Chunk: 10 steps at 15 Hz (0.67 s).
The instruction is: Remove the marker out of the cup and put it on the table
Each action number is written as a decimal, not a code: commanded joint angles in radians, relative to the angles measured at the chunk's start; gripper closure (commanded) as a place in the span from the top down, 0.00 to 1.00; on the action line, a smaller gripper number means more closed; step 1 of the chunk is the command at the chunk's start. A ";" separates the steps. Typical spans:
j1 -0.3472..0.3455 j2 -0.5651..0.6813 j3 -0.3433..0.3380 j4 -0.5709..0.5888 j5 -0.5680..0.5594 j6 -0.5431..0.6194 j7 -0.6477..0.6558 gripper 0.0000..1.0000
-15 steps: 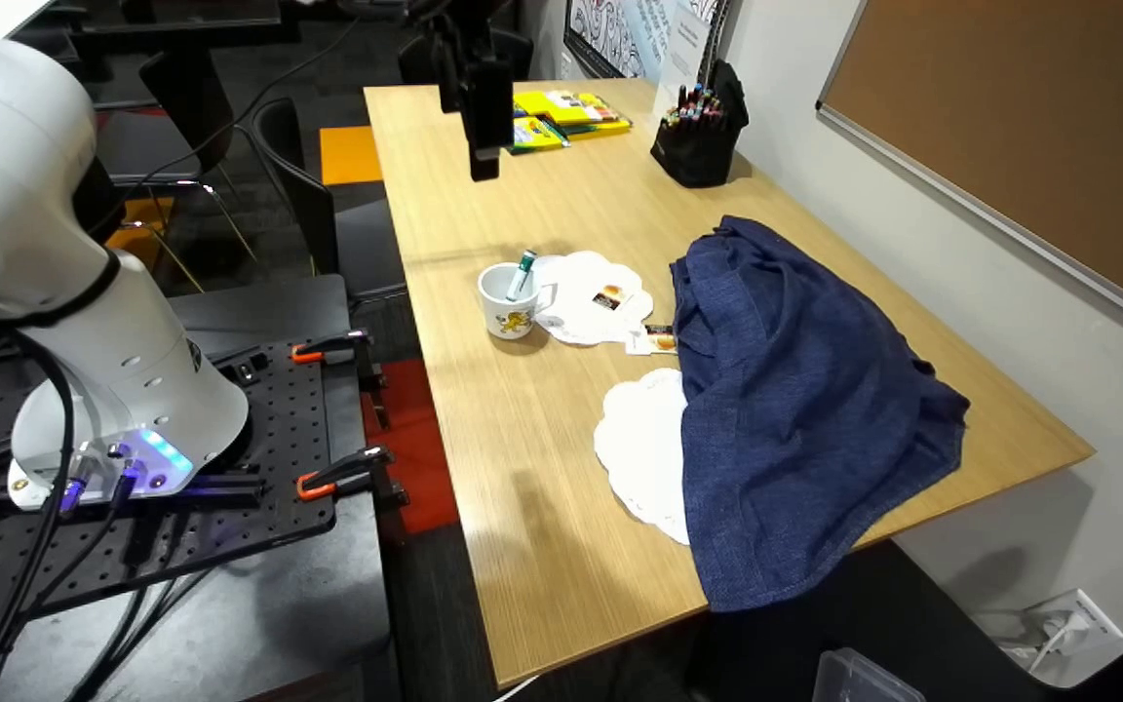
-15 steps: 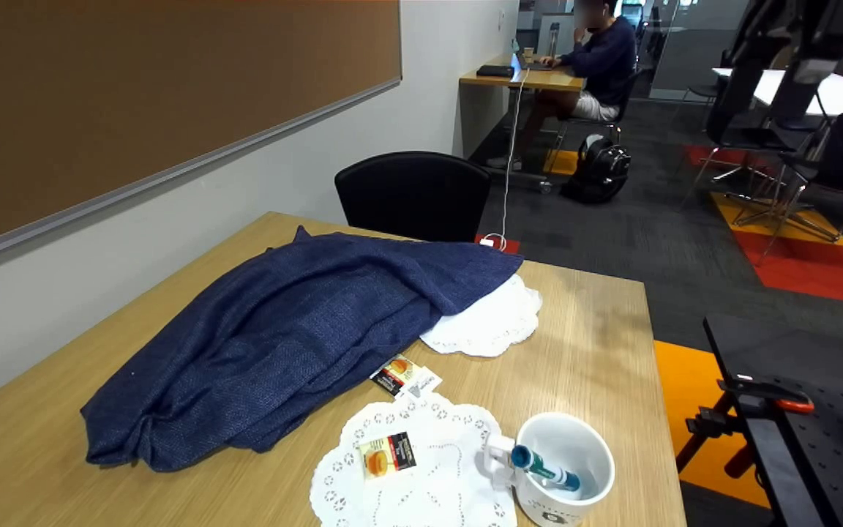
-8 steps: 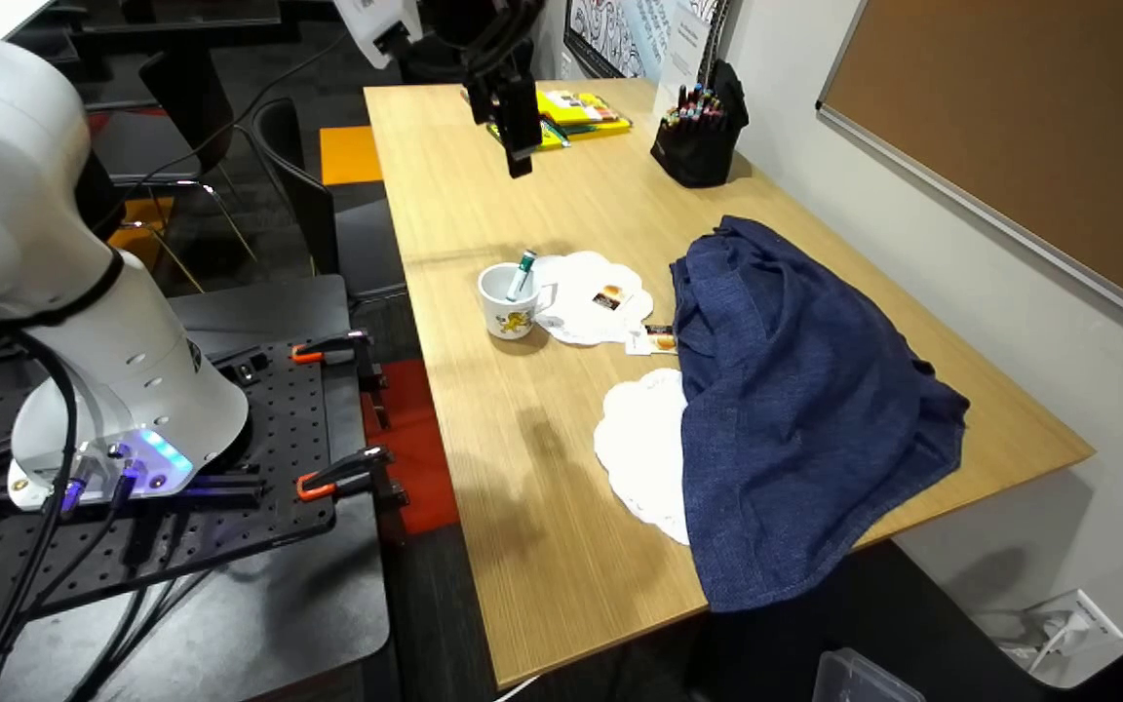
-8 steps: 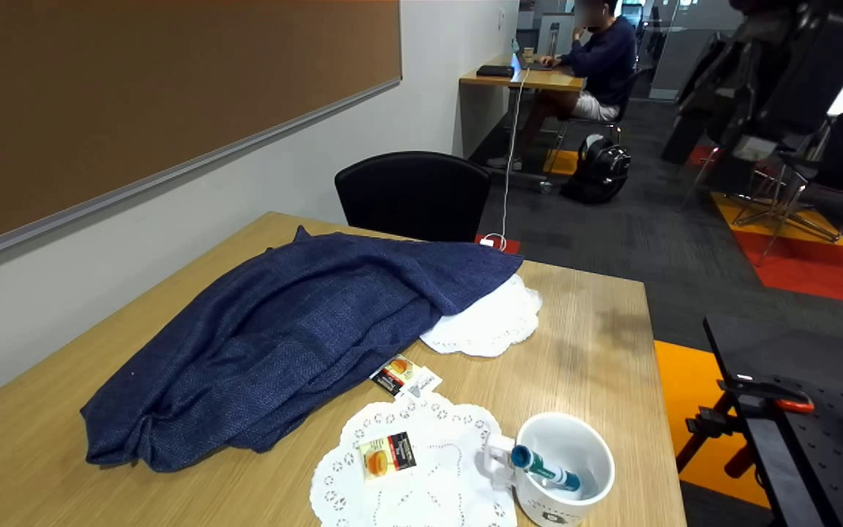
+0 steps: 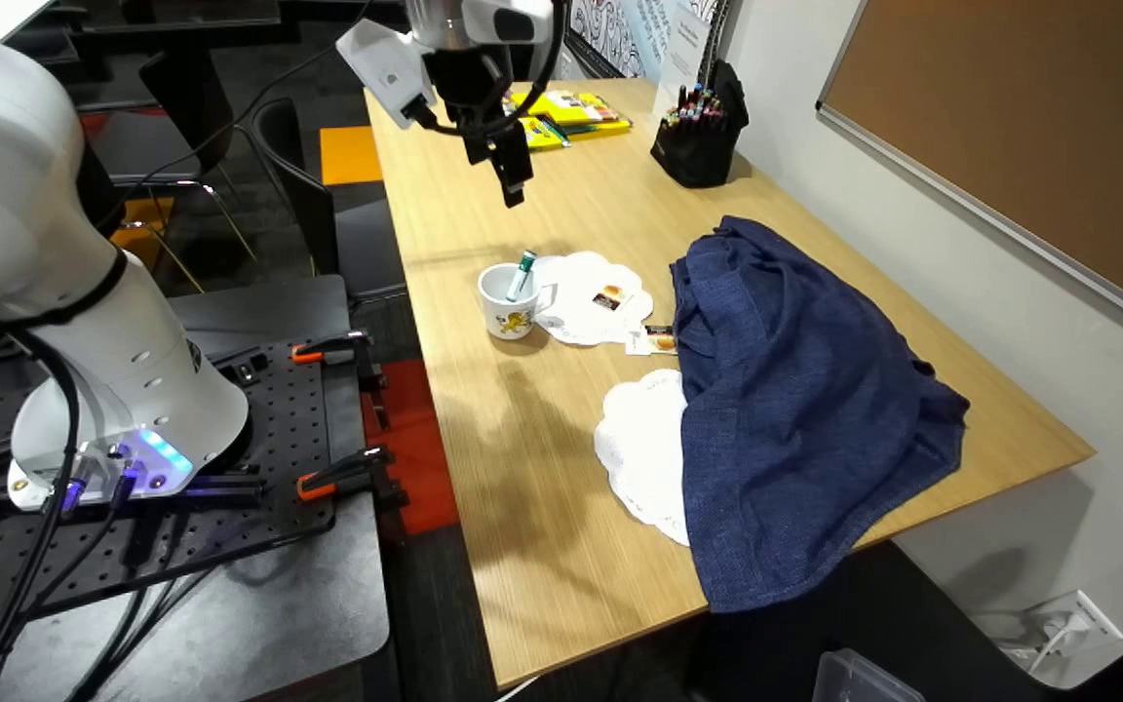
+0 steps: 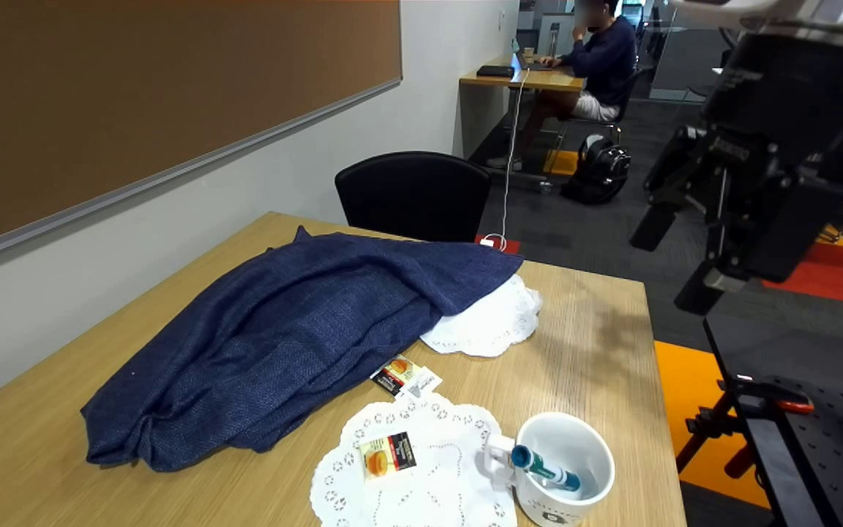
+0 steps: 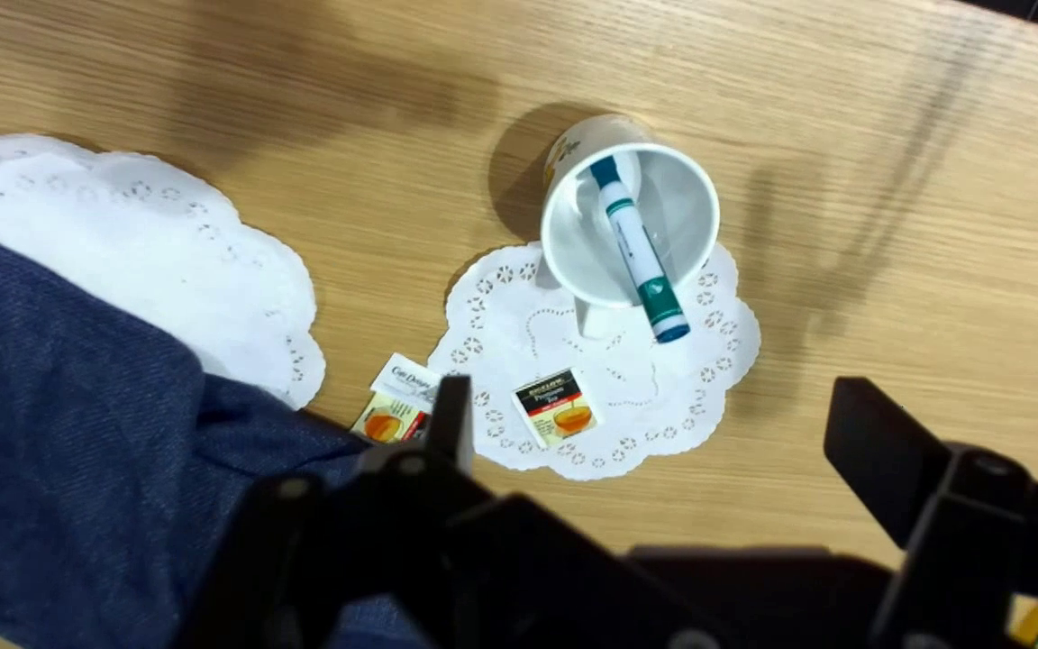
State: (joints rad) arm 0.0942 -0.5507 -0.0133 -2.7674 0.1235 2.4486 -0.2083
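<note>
Nearest the wrist camera is the gripper (image 7: 650,410), released, its two fingers spread wide. Lower down, one marker (image 7: 634,242), green and white, leans in one white cup (image 7: 683,203), tilted, an end jutting past the rim near the single handle. That handle reaches over a white doily (image 7: 632,383), which bears one printed packet (image 7: 558,407). A second doily (image 7: 150,243) lies partly under one blue cloth (image 7: 77,433); at the cloth's edge sit two more packets (image 7: 406,379), one printed, one white, overlapping. Cup, doilies, packets and cloth share one wood-coloured table (image 7: 933,297). Along it, in an exterior view, come one black container (image 5: 693,161) of pens (image 5: 696,105), too crowded to count, and several yellow boxes (image 5: 571,109), their number unclear. In an exterior view, one black chair (image 6: 413,194) stands by the table's end, and farther off sits one person (image 6: 612,53).
</note>
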 commanded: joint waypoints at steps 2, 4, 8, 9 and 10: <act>0.035 0.063 0.049 -0.008 -0.031 0.008 0.032 1.00; 0.039 0.048 0.029 -0.009 -0.017 0.000 0.007 1.00; 0.041 0.062 0.037 -0.009 -0.021 0.000 0.007 1.00; 0.041 0.062 0.037 -0.009 -0.022 0.000 0.007 1.00; 0.041 0.062 0.037 -0.009 -0.022 0.000 0.007 1.00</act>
State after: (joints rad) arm 0.1249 -0.4875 0.0345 -2.7770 0.1101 2.4511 -0.2083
